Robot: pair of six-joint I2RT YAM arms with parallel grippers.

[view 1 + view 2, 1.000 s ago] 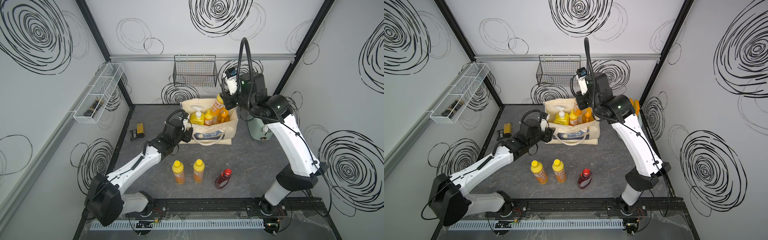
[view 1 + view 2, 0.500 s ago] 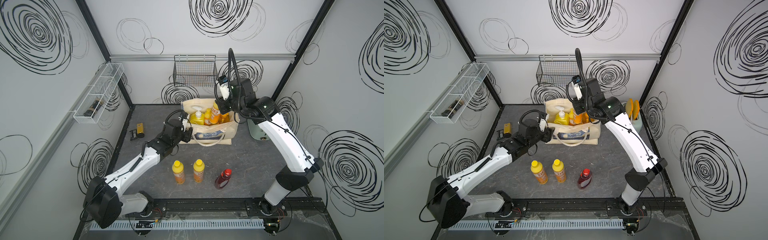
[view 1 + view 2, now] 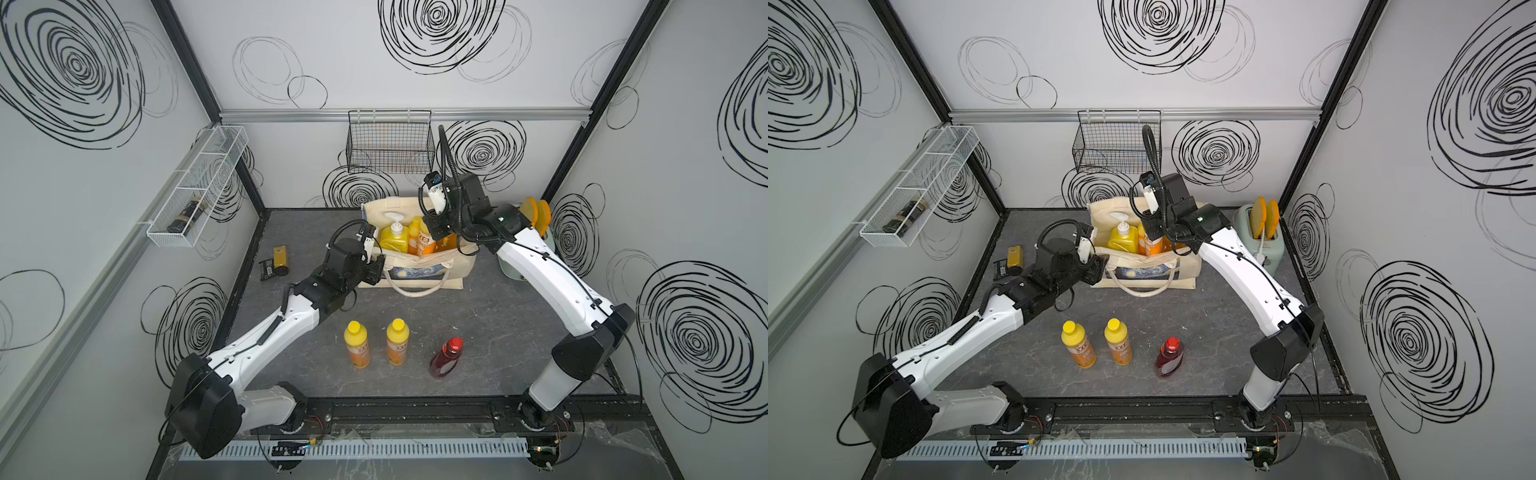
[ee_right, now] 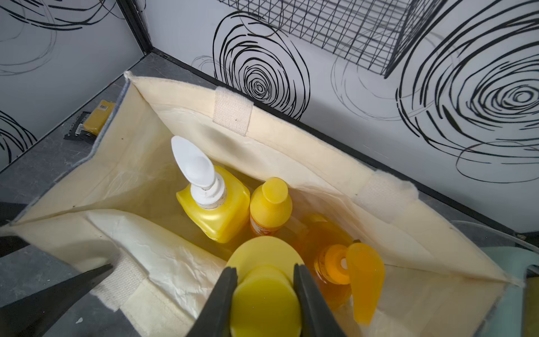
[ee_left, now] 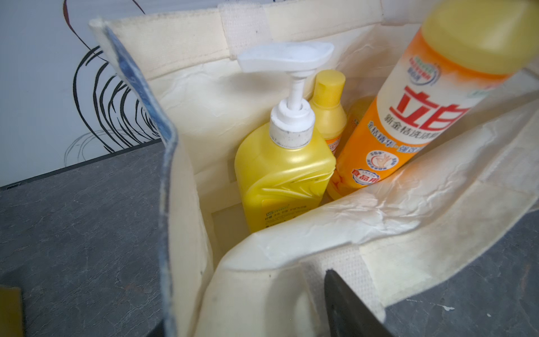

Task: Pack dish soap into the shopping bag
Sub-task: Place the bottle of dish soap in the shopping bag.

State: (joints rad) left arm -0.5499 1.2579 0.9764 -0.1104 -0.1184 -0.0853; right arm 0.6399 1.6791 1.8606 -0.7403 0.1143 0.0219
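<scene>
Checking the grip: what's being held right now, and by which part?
Right gripper holds an orange bottle by its yellow cap; left gripper open at the bag.

Top views look steeply down from the front (near twins); wrist cameras peer closely into the shopping bag (image 5: pixel 189 43).

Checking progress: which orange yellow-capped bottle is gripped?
The tilted one partway inside the shopping bag, cap clamped by the right gripper; the other three stand untouched.

Chinese label print, left wrist view
Tilted orange plastic bottle with yellow cap (image 5: pixel 388 151): large red "立白" on white; round badge reads "食品用".
</scene>
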